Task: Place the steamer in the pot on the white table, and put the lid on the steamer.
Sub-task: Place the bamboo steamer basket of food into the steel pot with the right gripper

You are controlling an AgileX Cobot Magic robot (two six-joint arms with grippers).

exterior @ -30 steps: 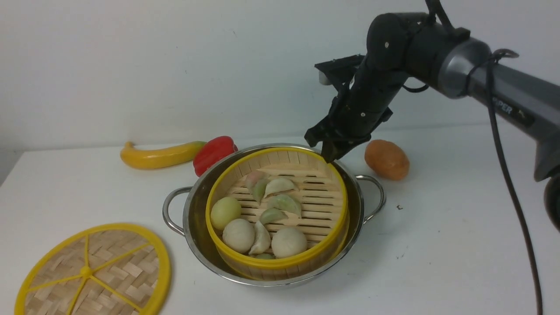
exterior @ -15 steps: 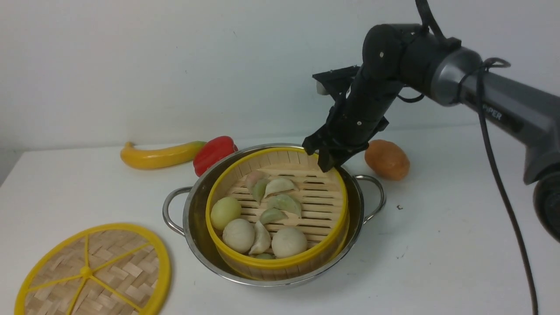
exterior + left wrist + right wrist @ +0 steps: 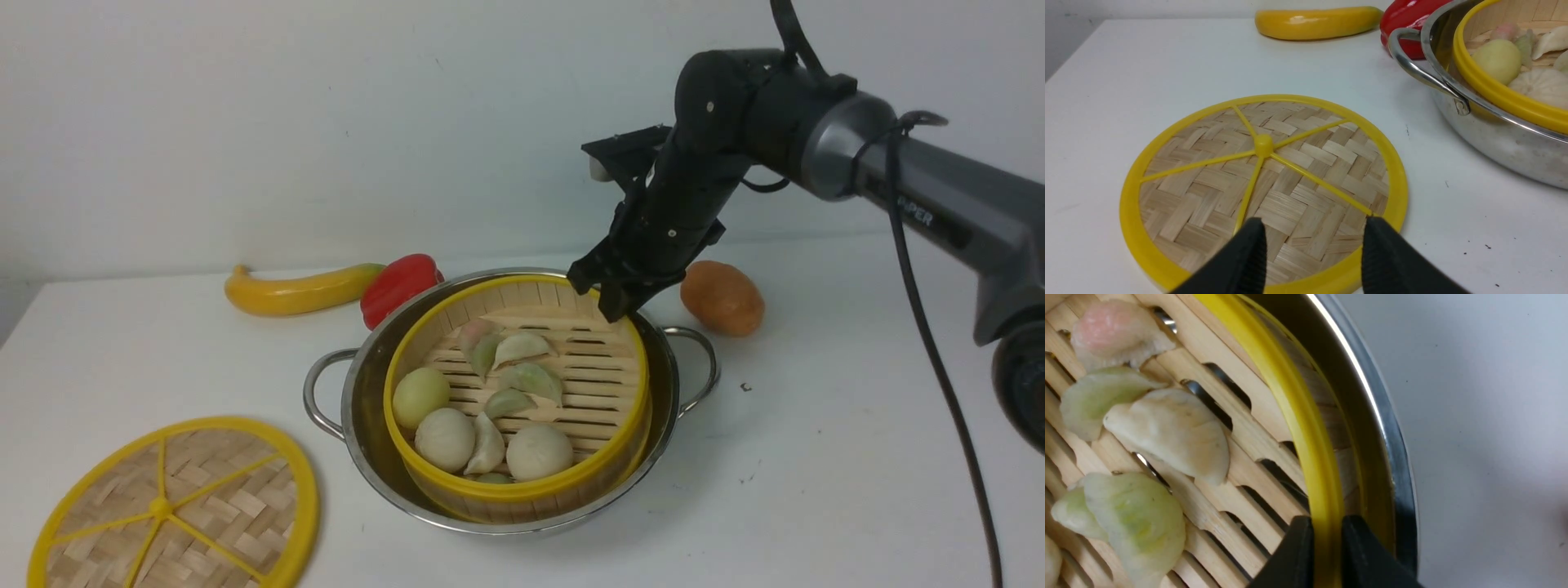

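clamping steamer (image 3: 1294,404) rim, right gripper (image 3: 1327,543)

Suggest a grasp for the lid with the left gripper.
Probably pinch the thick yellow rim at its near edge, coming from the robot's side. The lid lies flat on the white table, its knob is small, and the open left gripper faces that edge.

Your front view cuts the lid (image 3: 175,506) off at its bottom edge; the right gripper (image 3: 614,305) hides part of the steamer (image 3: 516,490) rim.
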